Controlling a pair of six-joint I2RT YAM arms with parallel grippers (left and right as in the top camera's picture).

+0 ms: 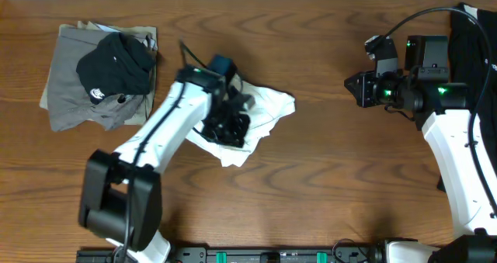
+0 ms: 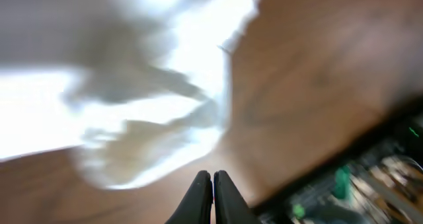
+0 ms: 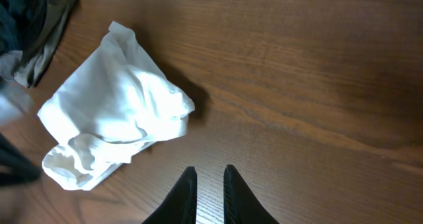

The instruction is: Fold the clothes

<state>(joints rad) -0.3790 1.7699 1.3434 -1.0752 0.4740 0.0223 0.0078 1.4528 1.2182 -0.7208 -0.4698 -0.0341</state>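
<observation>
The white T-shirt (image 1: pixel 268 108) lies crumpled in the middle of the frame on the wooden table (image 1: pixel 326 178). The left end effector (image 1: pixel 227 127) hangs right over its lower left part. Its fingers are pressed together, with no cloth visibly pinched between them in the blurred wrist view. A black garment (image 1: pixel 116 65) sits on a grey-olive one (image 1: pixel 70 84) at the upper left. At the upper right, well apart, the right end effector (image 1: pixel 359 89) shows a narrow gap and holds nothing.

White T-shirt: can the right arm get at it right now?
Probably yes: bare table lies between the right gripper and the white T-shirt; the left arm covers only its middle.
</observation>
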